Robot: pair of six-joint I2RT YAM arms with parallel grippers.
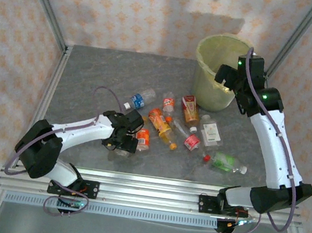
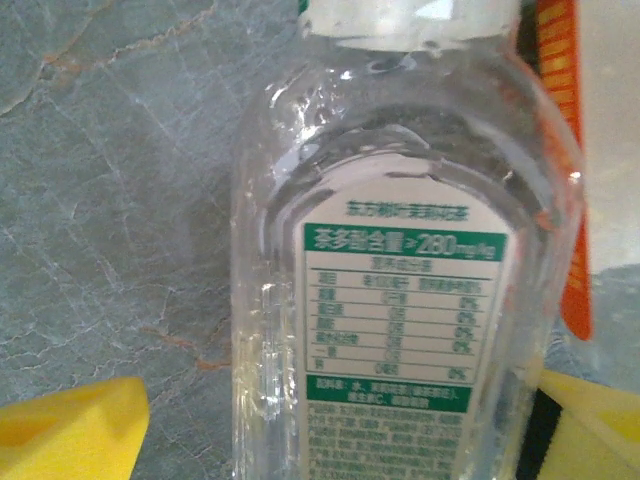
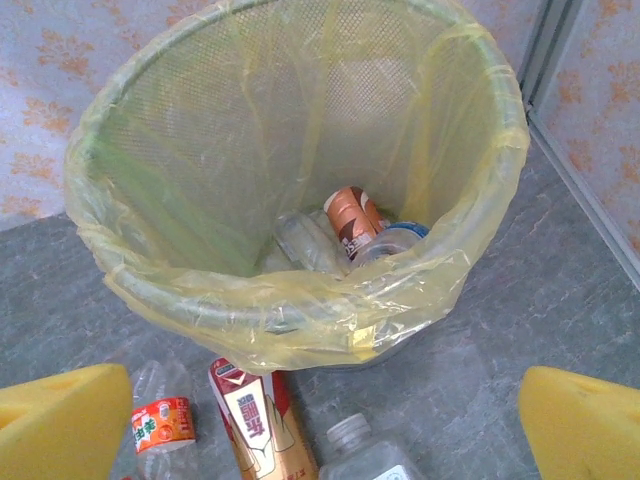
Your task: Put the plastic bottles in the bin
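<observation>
Top view: eight plastic bottles [image 1: 161,123] lie on the table [image 1: 92,74] in front of the bin [image 1: 213,55]. The left gripper [image 1: 123,144] is low over the one farthest from the bin.

Left wrist view: that clear bottle [image 2: 400,300] sits between spread yellow pads [image 2: 70,435], and the left pad is not touching it.

Right wrist view: right gripper [image 3: 320,430] wide open and empty, just beside the bin's rim. At least two bottles [image 3: 350,220] lie inside the bin.
</observation>
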